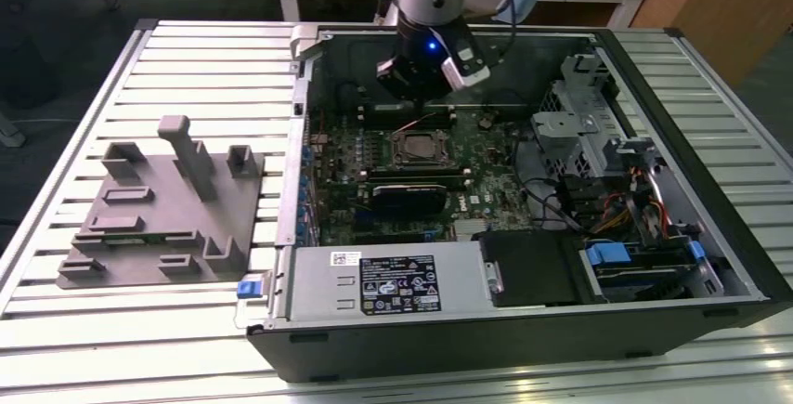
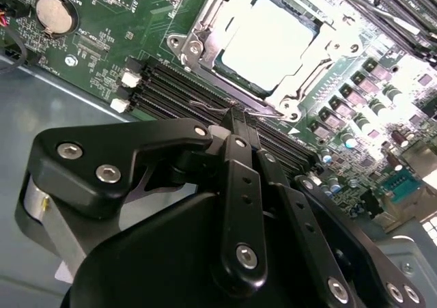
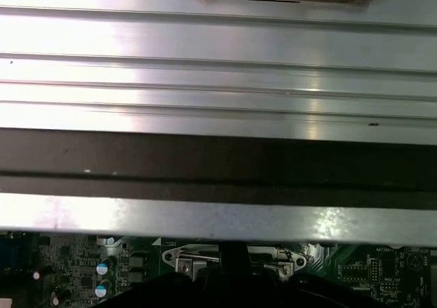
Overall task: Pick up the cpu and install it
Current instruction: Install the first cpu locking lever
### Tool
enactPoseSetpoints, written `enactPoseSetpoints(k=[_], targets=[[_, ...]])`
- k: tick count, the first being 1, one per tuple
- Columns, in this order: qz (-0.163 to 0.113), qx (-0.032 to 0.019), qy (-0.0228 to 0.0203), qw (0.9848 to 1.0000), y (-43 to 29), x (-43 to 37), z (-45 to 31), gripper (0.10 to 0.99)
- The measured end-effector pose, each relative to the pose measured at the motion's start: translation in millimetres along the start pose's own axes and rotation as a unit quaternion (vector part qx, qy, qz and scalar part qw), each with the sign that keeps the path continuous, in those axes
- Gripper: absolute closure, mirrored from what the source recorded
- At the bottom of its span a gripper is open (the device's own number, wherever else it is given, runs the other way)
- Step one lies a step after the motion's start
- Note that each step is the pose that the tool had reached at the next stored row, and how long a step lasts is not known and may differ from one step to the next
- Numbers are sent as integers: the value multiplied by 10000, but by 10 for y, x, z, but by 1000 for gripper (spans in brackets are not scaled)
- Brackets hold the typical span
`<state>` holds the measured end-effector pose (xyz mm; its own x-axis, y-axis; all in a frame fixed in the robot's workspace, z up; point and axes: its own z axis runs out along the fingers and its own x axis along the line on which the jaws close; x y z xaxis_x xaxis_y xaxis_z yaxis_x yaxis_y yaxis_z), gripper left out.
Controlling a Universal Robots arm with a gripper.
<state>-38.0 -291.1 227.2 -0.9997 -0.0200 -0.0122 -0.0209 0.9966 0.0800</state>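
Hovering with gripper [image 2: 235,113] fingers pressed together, pinching nothing, just off the socket's [image 2: 263,48] edge, inside the case [image 1: 694,144] toward its far wall. Lying flat in that socket, cpu [image 2: 266,42], pale face turned upward, presumably seated for latching; square, so showing no long axis, edges running along the frame.

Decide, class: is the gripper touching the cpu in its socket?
Apart. In the second wrist view the gripper ends over the memory slots, with the socket's metal frame between it and the cpu.
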Motion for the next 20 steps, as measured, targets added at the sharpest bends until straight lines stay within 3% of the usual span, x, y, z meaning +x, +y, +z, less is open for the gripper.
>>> enactPoseSetpoints(k=[20], targets=[[0, 1, 0, 10000, 37, -112, 96, 980]])
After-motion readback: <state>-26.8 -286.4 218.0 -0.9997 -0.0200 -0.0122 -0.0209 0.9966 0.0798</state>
